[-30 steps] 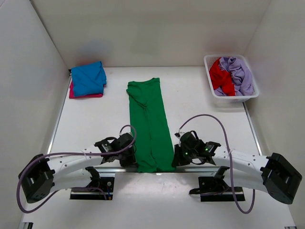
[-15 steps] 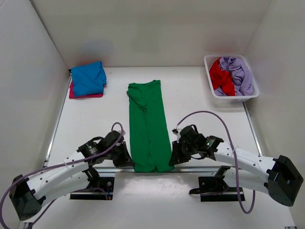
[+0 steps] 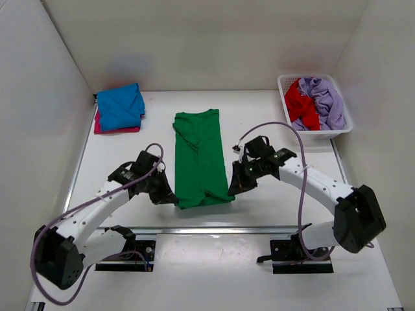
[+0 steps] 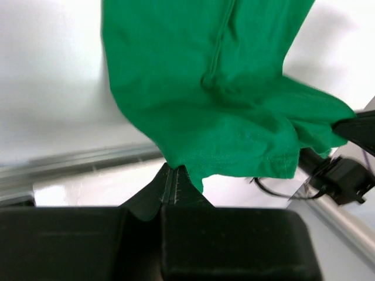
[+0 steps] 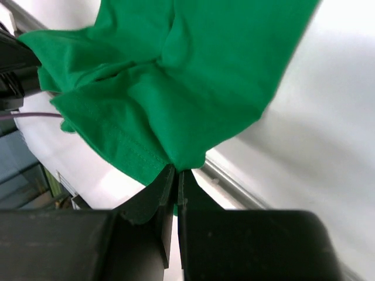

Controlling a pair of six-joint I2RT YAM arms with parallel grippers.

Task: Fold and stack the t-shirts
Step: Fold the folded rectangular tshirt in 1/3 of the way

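My left gripper (image 3: 171, 199) was clamped shut on the green t-shirt (image 3: 198, 152) at its 7 o'clock hem corner, and my right gripper (image 3: 233, 188) pinched the 5 o'clock corner. The shirt lay lengthwise mid-table (image 3: 272, 214), collar toward 12 o'clock, hem bunched between my grips.
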